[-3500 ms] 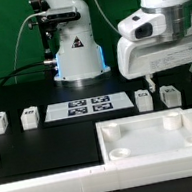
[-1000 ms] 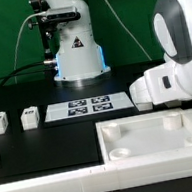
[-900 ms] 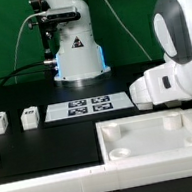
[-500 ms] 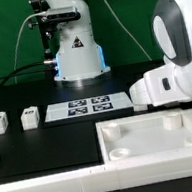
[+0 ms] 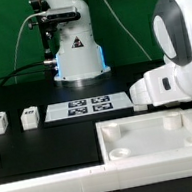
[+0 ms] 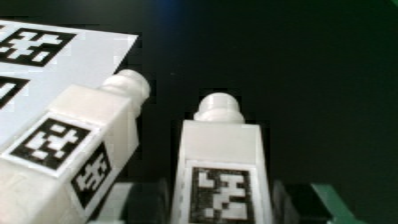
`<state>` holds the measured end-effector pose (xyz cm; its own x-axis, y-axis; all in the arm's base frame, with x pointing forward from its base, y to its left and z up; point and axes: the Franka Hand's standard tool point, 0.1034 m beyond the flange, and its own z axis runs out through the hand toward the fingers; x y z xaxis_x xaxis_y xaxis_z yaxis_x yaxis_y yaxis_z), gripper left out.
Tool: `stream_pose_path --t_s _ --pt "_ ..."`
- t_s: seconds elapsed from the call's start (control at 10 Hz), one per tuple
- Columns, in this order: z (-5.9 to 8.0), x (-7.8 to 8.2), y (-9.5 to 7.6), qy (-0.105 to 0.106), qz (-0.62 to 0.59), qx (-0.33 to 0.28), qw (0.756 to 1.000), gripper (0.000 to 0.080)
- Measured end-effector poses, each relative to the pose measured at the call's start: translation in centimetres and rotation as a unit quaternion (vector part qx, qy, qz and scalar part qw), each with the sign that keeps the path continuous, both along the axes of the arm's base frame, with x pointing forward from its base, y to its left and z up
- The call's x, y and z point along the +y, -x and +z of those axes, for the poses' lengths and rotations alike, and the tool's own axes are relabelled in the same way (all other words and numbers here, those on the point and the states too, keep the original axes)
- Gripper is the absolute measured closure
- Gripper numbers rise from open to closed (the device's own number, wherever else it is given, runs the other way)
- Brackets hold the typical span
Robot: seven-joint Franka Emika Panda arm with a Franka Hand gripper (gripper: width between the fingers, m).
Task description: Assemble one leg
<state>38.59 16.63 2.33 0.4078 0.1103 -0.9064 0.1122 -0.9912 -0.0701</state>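
A black tabletop [image 5: 51, 142] under a dark green backdrop carries the parts. The arm [image 5: 175, 65] bends low on the exterior view's right, covering the spot just beside the marker board [image 5: 89, 106]. In the wrist view the leg [image 6: 226, 165] lies directly under the gripper [image 6: 226, 203], tag face up. Its long axis runs straight out from between the two dark fingers [image 6: 143, 205], with the rounded peg end farthest from them. A second leg [image 6: 80, 140] lies just beside it, nearly parallel, leaving that finger only a narrow lane. The jaws straddle the leg, and press on it, though the fingertips are blurred and cut off at the frame edge. In the exterior view the gripper and both these legs are hidden behind the arm's casing.
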Motion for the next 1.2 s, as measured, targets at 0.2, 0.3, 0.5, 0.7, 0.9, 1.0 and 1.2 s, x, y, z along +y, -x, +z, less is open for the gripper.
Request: stream_pose_path --t_s 0.2,0.3,0.5,0.7,0.9,1.0,1.2 --pt "1.9 -0.2 -0.2 0.004 0.003 -0.005 1.000 0.0512" --pt "3.3 -0.3 -0.3 0.005 0.005 -0.012 1.000 0.0511" --pt "5.9 -0.7 -0.6 0.003 0.010 -0.027 1.000 0.0510" --pt "8.1 -1.0 -1.5 -0.004 0.018 -0.039 0.999 0.0509" --pt "9.2 -1.0 -2.0 -0.012 0.026 -0.057 0.998 0.0509" --pt "9.0 -1.0 -1.8 -0.012 0.026 -0.054 0.998 0.0509" --pt "8.8 -0.8 -2.2 -0.014 0.023 -0.074 0.997 0.0509"
